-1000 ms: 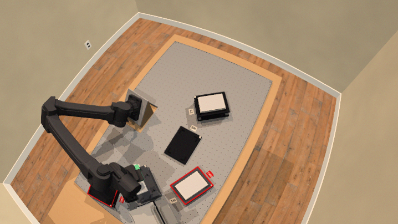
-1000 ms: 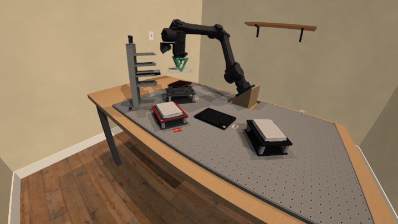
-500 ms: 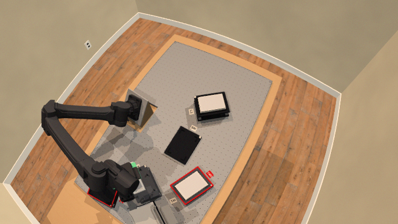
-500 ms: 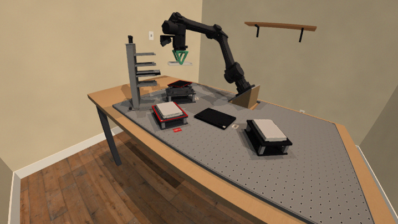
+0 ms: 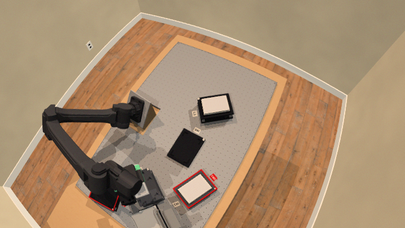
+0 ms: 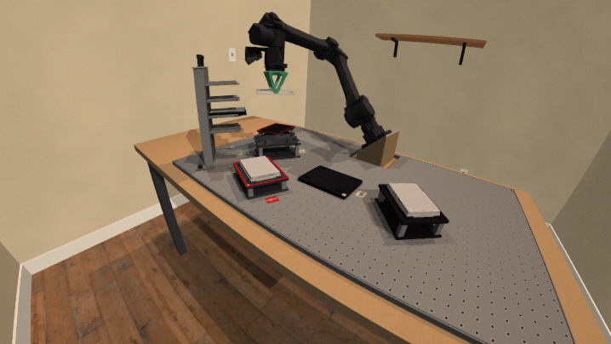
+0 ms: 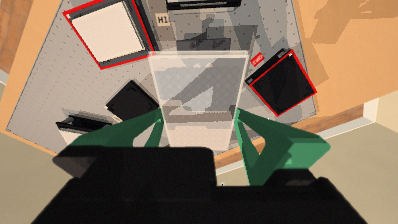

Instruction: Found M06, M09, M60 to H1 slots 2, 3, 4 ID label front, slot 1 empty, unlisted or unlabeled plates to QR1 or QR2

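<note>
My gripper [image 7: 198, 111] [image 6: 274, 87] has green fingers and is shut on a clear, see-through plate [image 7: 199, 85] [image 6: 272, 93]. It holds the plate level, high in the air, in front of the upper shelves of the plate hotel H1 [image 6: 204, 115] [image 5: 151, 185]. The plate's edges sit between the fingertips. The hotel has four shelves; one of the middle shelves [image 6: 227, 111] looks thicker and darker, and I cannot read any labels. A white plate [image 6: 412, 198] [image 5: 215, 104] lies on the black landing nest at the far end.
A red-rimmed quarantine nest holds a white plate [image 6: 259, 168] [image 5: 195, 188] [image 7: 107, 32]. The second red-rimmed nest [image 6: 275, 128] [image 7: 282, 82] has a bare black top. A flat black nest [image 6: 329, 180] [image 5: 186, 147] lies mid-deck. The arm's base [image 6: 375, 147] stands at the back edge.
</note>
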Robot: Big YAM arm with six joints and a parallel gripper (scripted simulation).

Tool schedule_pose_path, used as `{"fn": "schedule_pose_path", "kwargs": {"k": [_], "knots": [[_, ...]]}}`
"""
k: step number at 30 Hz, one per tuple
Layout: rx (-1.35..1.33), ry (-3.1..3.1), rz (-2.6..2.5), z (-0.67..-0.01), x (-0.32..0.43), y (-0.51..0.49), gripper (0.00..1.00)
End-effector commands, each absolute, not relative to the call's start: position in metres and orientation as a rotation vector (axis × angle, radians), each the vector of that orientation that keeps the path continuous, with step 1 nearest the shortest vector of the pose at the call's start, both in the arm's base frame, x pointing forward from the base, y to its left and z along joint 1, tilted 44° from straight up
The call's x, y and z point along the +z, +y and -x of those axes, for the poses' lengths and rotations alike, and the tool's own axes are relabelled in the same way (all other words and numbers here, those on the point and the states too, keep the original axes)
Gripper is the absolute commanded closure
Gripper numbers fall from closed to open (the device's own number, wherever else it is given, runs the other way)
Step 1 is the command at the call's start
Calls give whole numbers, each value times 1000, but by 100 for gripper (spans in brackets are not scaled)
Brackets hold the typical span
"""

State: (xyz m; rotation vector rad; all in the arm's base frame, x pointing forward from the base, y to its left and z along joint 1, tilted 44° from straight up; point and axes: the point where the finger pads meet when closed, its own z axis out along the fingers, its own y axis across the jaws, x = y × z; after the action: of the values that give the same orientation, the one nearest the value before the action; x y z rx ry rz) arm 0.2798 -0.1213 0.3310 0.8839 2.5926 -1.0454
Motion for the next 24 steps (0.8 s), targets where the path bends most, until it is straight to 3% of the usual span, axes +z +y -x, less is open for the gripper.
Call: {"fn": "schedule_pose_path", "kwargs": {"k": [1, 24], "knots": [[-1034, 2573, -906, -285, 338, -120, 14], [-976, 2416, -1117, -262, 357, -136, 14]]}}
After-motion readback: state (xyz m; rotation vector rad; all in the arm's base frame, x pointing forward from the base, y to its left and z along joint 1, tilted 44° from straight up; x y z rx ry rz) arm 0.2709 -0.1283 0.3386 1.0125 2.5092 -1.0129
